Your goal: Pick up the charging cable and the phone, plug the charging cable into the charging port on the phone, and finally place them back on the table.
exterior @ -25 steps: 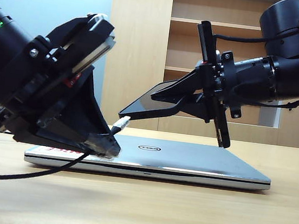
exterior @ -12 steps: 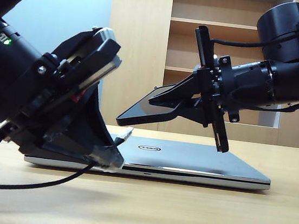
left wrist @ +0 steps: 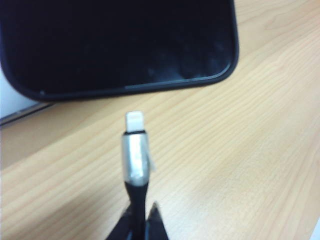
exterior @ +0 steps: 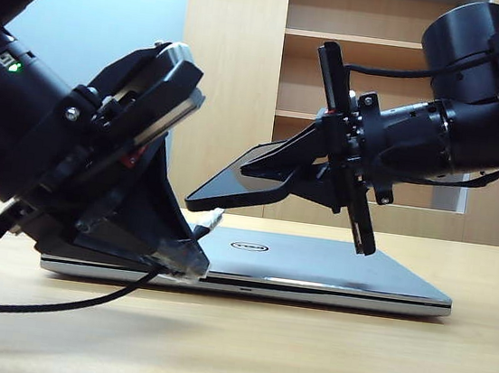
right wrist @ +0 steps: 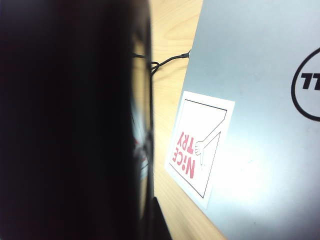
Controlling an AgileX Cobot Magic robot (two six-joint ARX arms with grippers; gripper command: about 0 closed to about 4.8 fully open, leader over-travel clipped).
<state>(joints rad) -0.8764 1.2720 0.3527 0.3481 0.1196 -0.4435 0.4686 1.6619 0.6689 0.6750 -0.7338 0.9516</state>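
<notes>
The left end effector (exterior: 188, 254) grips the charging cable (left wrist: 135, 165); the right end effector (exterior: 265, 172) clasps the phone (exterior: 232, 183) above the Dell laptop (exterior: 313, 263), whose sticker (right wrist: 199, 153) reads "NiCE TRY".

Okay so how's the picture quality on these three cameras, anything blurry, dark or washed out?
Exterior view: sharp and evenly lit, soft shadows under the laptop, the left gripper looming large up close. Left wrist view: soft focus throughout, the charging cable plug tip slightly overexposed, the phone a dark featureless slab. Right wrist view: the phone's black blur fills nearly half the frame; the sticker reads clearly.
</notes>
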